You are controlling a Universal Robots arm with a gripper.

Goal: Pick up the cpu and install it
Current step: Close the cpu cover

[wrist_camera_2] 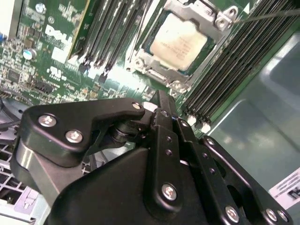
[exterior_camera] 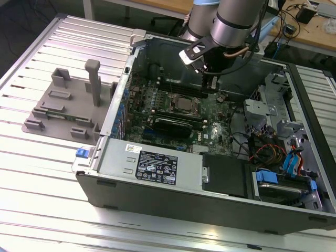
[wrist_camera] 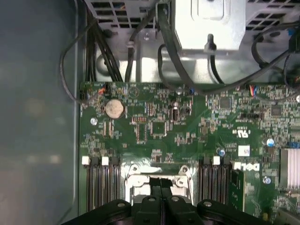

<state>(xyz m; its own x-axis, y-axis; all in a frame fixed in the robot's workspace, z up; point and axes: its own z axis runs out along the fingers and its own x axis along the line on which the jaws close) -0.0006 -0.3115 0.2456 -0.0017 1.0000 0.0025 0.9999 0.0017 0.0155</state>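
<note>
Gripper is hanging near the cpu inside the open computer case.
Exterior view: the cpu is sitting in its socket on the green board. Second wrist view: the jaws are pressing together, nothing between them. First wrist view: they are pointing at the socket frame.

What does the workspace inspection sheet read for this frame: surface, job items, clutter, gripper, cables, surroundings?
Surface: ribbed silvery metal table, carrying an open black computer case.
Job's things: small square silvery-topped cpu seated in the motherboard's metal socket frame.
Clutter: grey plastic fixture with upright post, beside the case.
Grippers: black gripper above the board near the socket, fingers shut, nothing between them.
Cables: black cable bundle at the board's edge; coloured wires by the drive bay.
Surroundings: wooden bench behind the table.
</note>
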